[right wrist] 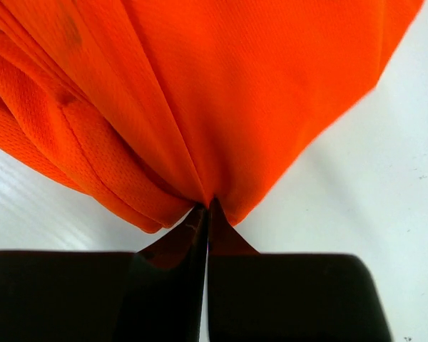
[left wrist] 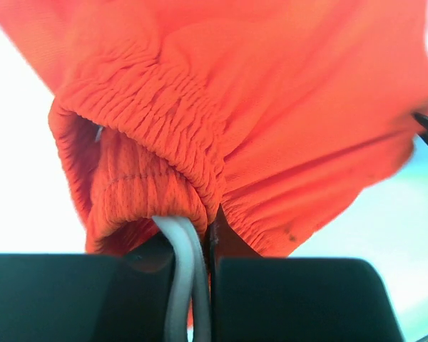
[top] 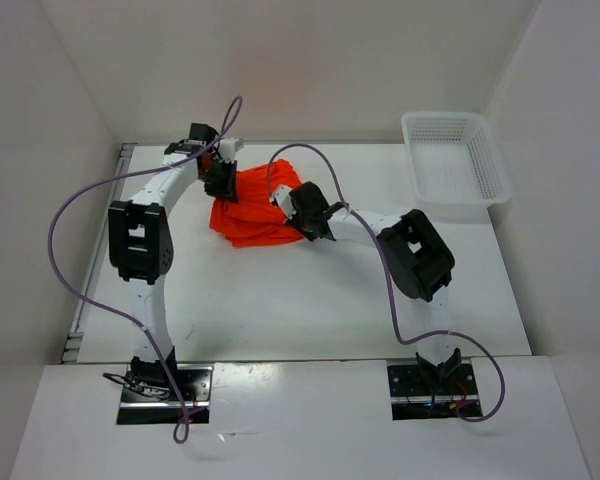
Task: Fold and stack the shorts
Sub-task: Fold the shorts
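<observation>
The orange-red shorts (top: 252,212) lie bunched at the back middle of the white table, held between both arms. My left gripper (top: 220,180) is shut on the elastic waistband (left wrist: 171,121) at the shorts' left back edge, with a white drawstring (left wrist: 184,263) hanging down between the jaws. My right gripper (top: 285,205) is shut on a gathered fold of the fabric (right wrist: 200,107) at the shorts' right side, the cloth fanning out from the closed tips. The fabric hangs slightly lifted in the left wrist view.
A white mesh basket (top: 455,160) stands at the back right of the table. White walls close in the table on the left, back and right. Purple cables loop from both arms.
</observation>
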`<state>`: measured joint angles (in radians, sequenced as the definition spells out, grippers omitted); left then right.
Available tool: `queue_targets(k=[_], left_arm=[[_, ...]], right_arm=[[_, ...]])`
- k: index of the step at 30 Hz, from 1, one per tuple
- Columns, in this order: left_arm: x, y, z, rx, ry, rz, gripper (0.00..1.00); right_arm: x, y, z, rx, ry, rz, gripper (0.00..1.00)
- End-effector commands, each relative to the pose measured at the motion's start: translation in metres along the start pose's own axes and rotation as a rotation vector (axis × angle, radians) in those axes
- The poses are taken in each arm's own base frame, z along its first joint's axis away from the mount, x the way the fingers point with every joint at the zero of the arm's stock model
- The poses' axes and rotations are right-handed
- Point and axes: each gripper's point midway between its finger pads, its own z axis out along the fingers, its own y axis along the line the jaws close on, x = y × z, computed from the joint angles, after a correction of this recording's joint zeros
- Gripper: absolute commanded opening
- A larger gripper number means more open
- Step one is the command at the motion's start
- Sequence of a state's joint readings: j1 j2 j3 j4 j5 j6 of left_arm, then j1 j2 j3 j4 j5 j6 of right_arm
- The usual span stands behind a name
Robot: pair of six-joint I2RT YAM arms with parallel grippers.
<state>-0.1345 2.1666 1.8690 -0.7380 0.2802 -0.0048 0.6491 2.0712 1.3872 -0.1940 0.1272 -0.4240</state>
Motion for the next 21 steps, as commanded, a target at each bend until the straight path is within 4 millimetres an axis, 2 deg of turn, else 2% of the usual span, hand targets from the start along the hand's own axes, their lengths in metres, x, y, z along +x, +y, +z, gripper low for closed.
queue_targets(k=[1,2,3,6,8,11,13,15,16,17,19,20,21], left_arm=[[-0.023,0.022,-0.045,-0.032,-0.13,-0.015,0.08],[-0.022,0.033,-0.051,-0.035,-0.144,-0.037,0.08],[-0.009,0.036,-0.045,-0.023,-0.116,-0.057,0.1],[0.009,0.034,-0.036,0.021,-0.073,-0.082,0.22],[0.026,0.028,-0.019,0.035,-0.031,-0.082,0.28],[0.045,0.031,0.003,0.051,0.026,-0.105,0.34],[0.044,0.035,0.004,0.059,0.024,-0.115,0.36],[0.043,0.038,0.001,0.065,0.021,-0.125,0.49],[0.034,0.037,-0.006,0.061,-0.004,-0.115,0.6],[0.03,0.032,-0.014,0.072,-0.015,-0.111,0.65],[0.011,0.026,-0.039,0.091,-0.065,-0.099,0.74],[0.004,0.021,-0.048,0.1,-0.086,-0.089,0.82],[-0.004,0.015,-0.059,0.12,-0.111,-0.078,0.85]], right_arm=[[-0.005,-0.032,-0.012,0.082,-0.03,0.056,0.0],[-0.003,-0.037,-0.016,0.089,-0.031,0.064,0.0],[-0.002,-0.034,-0.022,0.074,-0.034,0.063,0.0],[-0.001,-0.026,-0.028,0.024,-0.037,0.048,0.0],[-0.004,-0.02,-0.028,0.007,-0.046,0.024,0.0],[-0.007,-0.02,-0.029,-0.003,-0.05,0.002,0.0],[-0.009,-0.02,-0.03,-0.016,-0.053,-0.032,0.0],[-0.007,-0.014,-0.035,-0.065,-0.043,-0.094,0.0],[-0.009,-0.014,-0.04,-0.076,-0.049,-0.107,0.07],[-0.01,-0.007,-0.04,-0.095,-0.05,-0.124,0.21],[-0.017,-0.01,-0.053,-0.094,-0.07,-0.132,0.31],[-0.018,-0.011,-0.057,-0.094,-0.071,-0.132,0.36],[-0.025,-0.015,-0.063,-0.084,-0.091,-0.131,0.38]])
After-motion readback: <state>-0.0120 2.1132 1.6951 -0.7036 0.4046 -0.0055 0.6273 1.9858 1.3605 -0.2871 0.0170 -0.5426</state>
